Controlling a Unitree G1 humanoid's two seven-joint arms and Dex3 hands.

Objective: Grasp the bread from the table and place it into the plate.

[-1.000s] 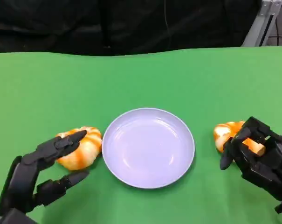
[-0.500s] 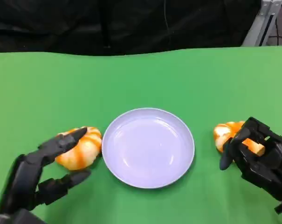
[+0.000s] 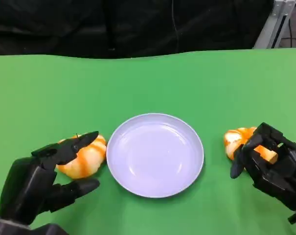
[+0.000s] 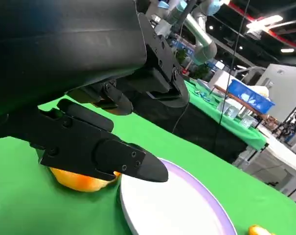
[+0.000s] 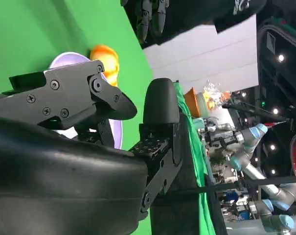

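While the left hand (image 3: 42, 181) sits at the near left edge of the green table (image 3: 148, 83) with its fingers spread above a bread roll (image 3: 84, 156), holding nothing, the right hand (image 3: 270, 164) at the near right curls its fingers over a second roll (image 3: 236, 139); whether it grips it I cannot tell. Between both rolls lies the white plate (image 3: 155, 154), bare. Beyond the table hangs a black curtain (image 3: 128, 24).
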